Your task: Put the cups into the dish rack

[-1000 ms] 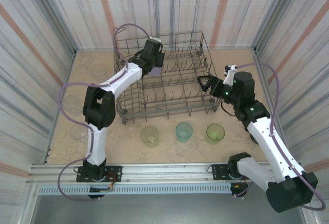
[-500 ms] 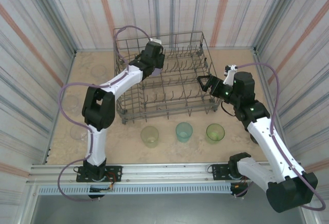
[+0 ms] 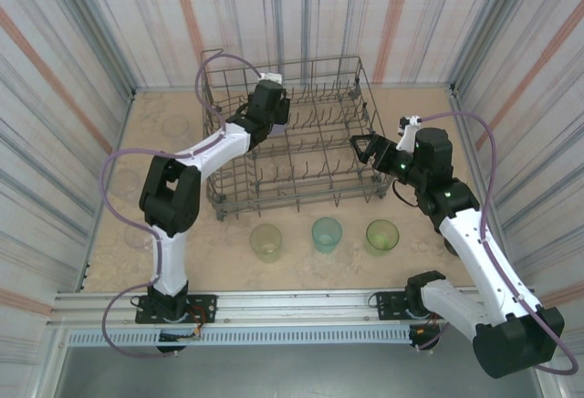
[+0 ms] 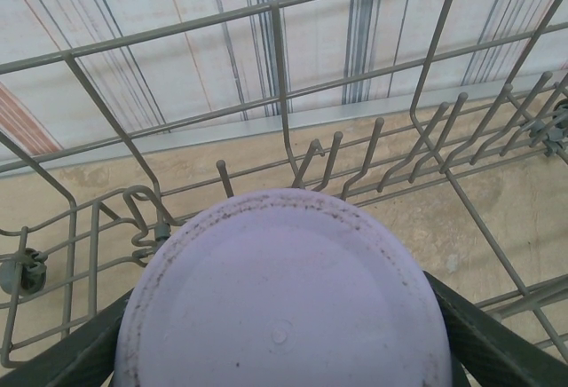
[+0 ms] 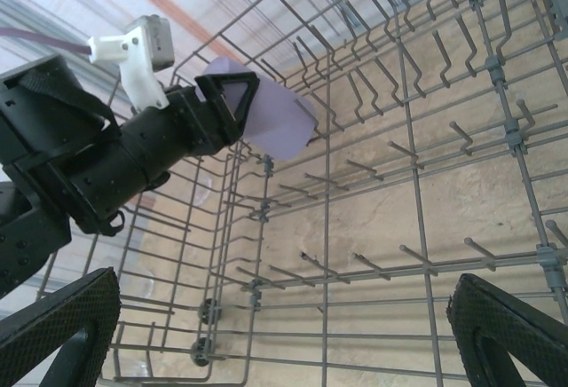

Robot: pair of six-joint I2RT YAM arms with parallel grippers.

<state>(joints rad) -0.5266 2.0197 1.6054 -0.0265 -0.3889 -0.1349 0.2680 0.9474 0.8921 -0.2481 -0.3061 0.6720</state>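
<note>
Currently, at the far left of the worktop point(image 3: 210, 252), a faint clear cup point(image 3: 176, 127) stands well apart from the dish rack point(image 3: 292, 193). The left end effector point(image 3: 270, 104) reaches over the rack's rear left corner and pinches the lavender cup point(image 5: 277, 126) on both sides. Its base fills the left wrist view, so its mouth points away from the wrist, towards the upright tines point(image 4: 330, 158) and the rack's far wall. The cup hangs above the wire floor and is not yet seated. The step in hand appears to be placement. It would be done well by tipping the mouth downward, lowering between two tine rows rather than onto a tip, keeping the fingers point(image 5: 232, 98) clear of the side wires, and releasing only once the rim bears on the floor. In front of the rack, one yellow-green cup point(image 3: 266, 242), the teal cup point(image 3: 326, 234) and a second yellow-green cup point(image 3: 381, 235) stand in a row, all unloaded. The right end effector point(image 3: 363, 151) is spread wide and empty, just beside the rack's right wall.
</note>
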